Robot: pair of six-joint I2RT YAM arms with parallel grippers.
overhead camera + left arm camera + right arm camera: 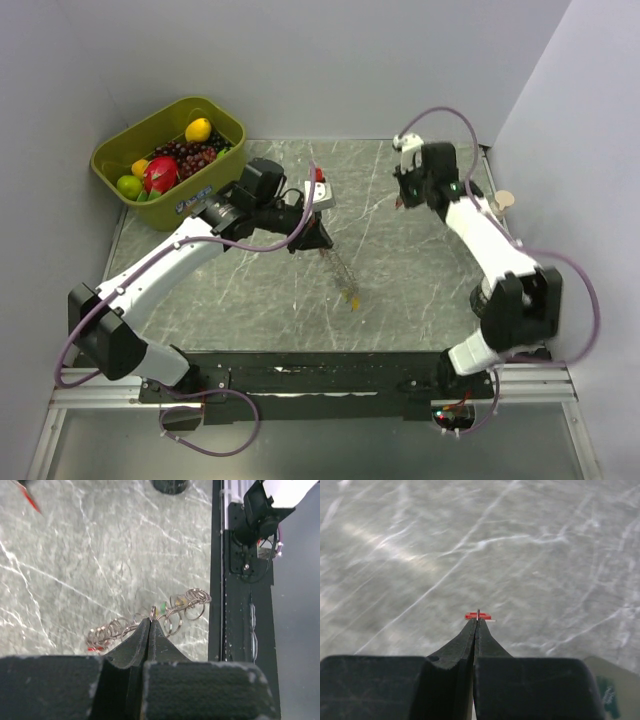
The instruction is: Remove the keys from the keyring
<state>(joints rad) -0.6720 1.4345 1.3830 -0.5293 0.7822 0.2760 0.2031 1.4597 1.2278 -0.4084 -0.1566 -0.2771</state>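
The keyring [125,627] is a chain of linked silvery rings. My left gripper [151,621] is shut on one of its rings. In the top view the chain [338,268] hangs slantwise from the left gripper [321,242] above the tabletop, with a yellow key [352,297] at its low end. In the left wrist view a green key [162,606] and a red key [95,649] show among the rings. My right gripper [477,620] is shut on a separate small red key [478,615], held above the table at the back right [402,203], away from the chain.
A green basket [170,108] of fruit stands at the back left corner. A black rail [330,375] runs along the near table edge, also in the left wrist view [240,630]. Walls close in on the left, back and right.
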